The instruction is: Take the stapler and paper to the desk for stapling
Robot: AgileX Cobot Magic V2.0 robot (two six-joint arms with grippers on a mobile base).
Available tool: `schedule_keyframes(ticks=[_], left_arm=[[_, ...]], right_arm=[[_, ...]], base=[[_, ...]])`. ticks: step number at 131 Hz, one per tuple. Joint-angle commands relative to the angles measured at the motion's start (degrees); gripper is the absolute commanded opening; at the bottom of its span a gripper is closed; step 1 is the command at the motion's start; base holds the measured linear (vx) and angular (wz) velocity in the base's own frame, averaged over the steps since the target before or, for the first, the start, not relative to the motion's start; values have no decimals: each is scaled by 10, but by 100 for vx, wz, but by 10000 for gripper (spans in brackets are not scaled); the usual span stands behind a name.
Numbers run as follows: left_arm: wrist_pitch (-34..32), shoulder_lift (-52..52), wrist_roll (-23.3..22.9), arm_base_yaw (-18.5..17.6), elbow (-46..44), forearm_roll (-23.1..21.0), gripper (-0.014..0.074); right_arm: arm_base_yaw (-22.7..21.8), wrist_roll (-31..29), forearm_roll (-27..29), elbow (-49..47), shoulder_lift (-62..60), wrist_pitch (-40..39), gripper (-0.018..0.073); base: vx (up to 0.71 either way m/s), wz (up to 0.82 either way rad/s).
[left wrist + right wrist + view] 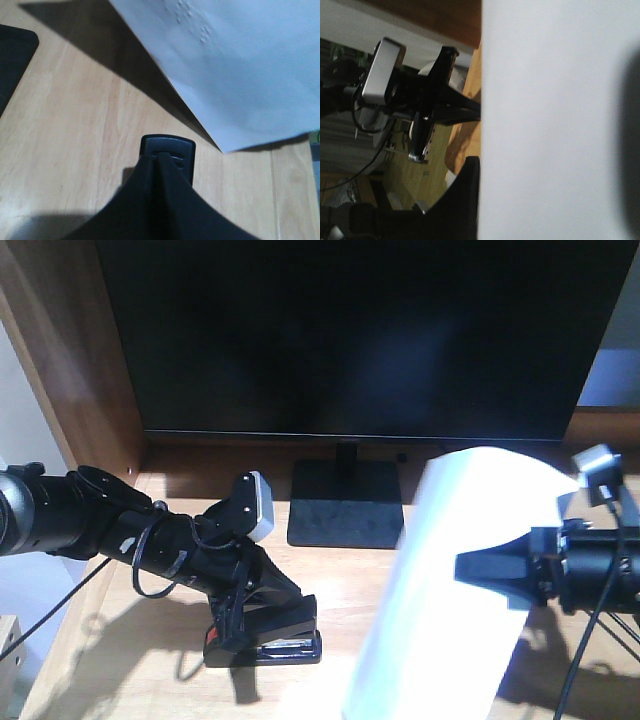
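The black stapler [272, 642] lies low on the light wooden desk [330, 580], left of centre, with an orange patch at its rear. My left gripper [238, 628] is shut on the stapler; in the left wrist view its fingers [150, 175] meet over the stapler's nose [170, 146]. The white paper [440, 580] is held up on its edge over the desk's right half. My right gripper [465, 566] is shut on its right side. In the right wrist view the paper [555, 120] fills the right half of the frame, with one black finger [465, 200] against it and the other hidden behind.
A large dark monitor [350, 330] stands at the back on a black base [345, 505]. A darker brown wooden side panel [70, 350] rises on the left. The paper's lower corner [230, 145] hangs close to the stapler's right.
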Motion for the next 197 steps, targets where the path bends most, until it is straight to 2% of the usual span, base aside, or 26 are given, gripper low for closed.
schedule_keyframes(ticks=[1, 39, 70, 101, 115, 131, 149, 165, 184, 197], left_arm=[[18, -23, 2, -4, -13, -28, -6], [18, -23, 2, -4, -13, -28, -6], [18, -23, 2, -4, -13, -28, -6], [18, -23, 2, -4, -13, -28, -6], [18, -23, 2, -4, -13, -28, -6], [18, -23, 2, -4, -13, -28, -6], [18, -23, 2, -4, -13, -28, -6], [18, -23, 2, -4, -13, -28, -6], [18, -23, 2, -4, -13, -28, -6], [18, -23, 2, -4, -13, -28, -6]], right_arm=[[14, -3, -3, -15, -12, -94, -3], [13, -15, -3, -15, 14, -46, -3], [13, -86, -3, -15, 96, -24, -3], [13, -115, -3, -15, 138, -20, -3], [13, -131, -3, -15, 140, -32, -3], [13, -145, 10, -15, 140, -96, -3], [14, -114, 24, -15, 115, -95, -3], [14, -92, 59, -15, 77, -95, -3], [16, -17, 91, -15, 37, -95, -3], [32, 7, 103, -15, 22, -95, -3]], base=[[0, 0], [0, 0], [0, 0], [0, 0], [0, 0], [0, 0], [0, 0], [0, 0], [0, 0], [0, 0]])
